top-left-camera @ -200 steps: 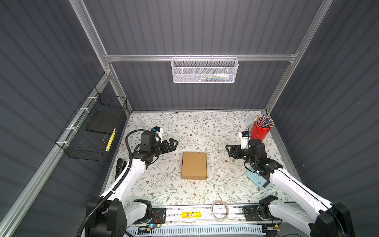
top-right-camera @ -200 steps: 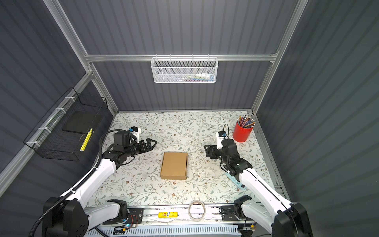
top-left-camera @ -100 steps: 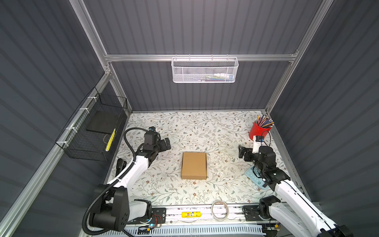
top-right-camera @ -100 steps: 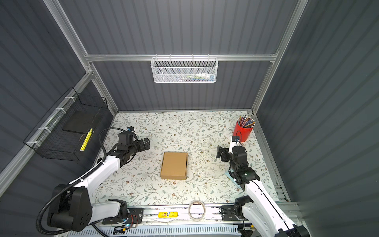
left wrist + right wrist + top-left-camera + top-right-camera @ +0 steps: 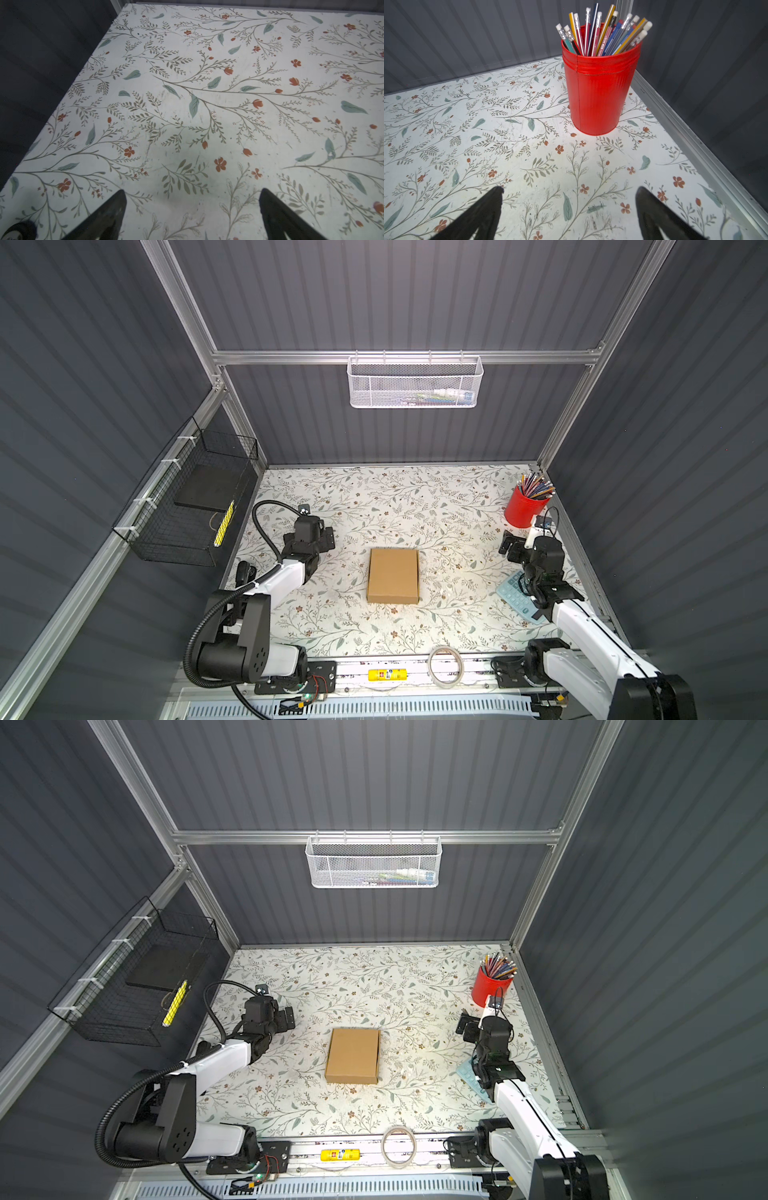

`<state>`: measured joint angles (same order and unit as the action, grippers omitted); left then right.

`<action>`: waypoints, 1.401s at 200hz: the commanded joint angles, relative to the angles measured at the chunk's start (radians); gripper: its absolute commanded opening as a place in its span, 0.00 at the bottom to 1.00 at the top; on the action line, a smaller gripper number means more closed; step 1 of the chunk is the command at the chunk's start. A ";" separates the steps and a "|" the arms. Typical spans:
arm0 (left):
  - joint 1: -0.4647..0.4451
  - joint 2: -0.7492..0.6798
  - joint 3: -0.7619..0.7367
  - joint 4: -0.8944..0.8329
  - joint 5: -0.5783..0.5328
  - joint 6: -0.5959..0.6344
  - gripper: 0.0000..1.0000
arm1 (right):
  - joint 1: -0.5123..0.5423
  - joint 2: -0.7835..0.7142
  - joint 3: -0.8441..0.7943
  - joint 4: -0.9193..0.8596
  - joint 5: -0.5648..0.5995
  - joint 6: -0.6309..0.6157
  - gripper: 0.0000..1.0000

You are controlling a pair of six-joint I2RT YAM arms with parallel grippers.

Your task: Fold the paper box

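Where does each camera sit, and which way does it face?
Top views: high above the front edge, looking down on table, paper box, left arm, right arm.
Left wrist: on left arm, facing bare table; open left gripper shows.
Right wrist: on right arm, facing the red cup; open right gripper shows.
Shared: top views and right wrist both show the red cup.
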<state>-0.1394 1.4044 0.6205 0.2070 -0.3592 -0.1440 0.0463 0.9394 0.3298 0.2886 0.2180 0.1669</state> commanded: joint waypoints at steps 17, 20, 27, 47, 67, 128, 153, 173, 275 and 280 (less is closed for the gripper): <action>0.045 0.082 -0.026 0.189 -0.002 0.061 1.00 | -0.026 0.053 -0.039 0.182 0.047 -0.035 0.99; 0.046 0.089 -0.029 0.203 -0.001 0.062 1.00 | -0.031 0.059 -0.042 0.191 0.047 -0.029 0.99; 0.049 0.099 -0.039 0.246 0.002 0.065 1.00 | -0.043 0.070 -0.048 0.215 0.037 -0.017 0.99; 0.055 0.124 -0.079 0.372 0.014 0.069 1.00 | -0.067 0.113 -0.060 0.287 0.003 -0.004 0.99; 0.057 0.148 -0.109 0.463 0.013 0.085 1.00 | -0.078 0.159 -0.061 0.345 -0.011 -0.012 0.99; 0.066 0.226 -0.174 0.669 0.042 0.107 1.00 | -0.091 0.268 -0.058 0.503 -0.034 -0.035 0.99; 0.066 0.266 -0.153 0.668 0.072 0.119 1.00 | -0.103 0.295 -0.070 0.576 -0.043 -0.039 0.99; 0.066 0.279 -0.150 0.673 0.081 0.124 1.00 | -0.110 0.344 -0.087 0.667 -0.058 -0.047 0.99; 0.066 0.308 -0.157 0.711 0.109 0.136 1.00 | -0.129 0.522 -0.107 0.885 -0.159 -0.067 0.99; 0.066 0.308 -0.157 0.711 0.109 0.136 1.00 | -0.129 0.520 -0.092 0.853 -0.176 -0.072 0.99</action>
<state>-0.0830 1.6985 0.4515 0.8848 -0.2600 -0.0284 -0.0765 1.4578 0.2043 1.1534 0.1116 0.1226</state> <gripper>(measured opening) 0.997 0.992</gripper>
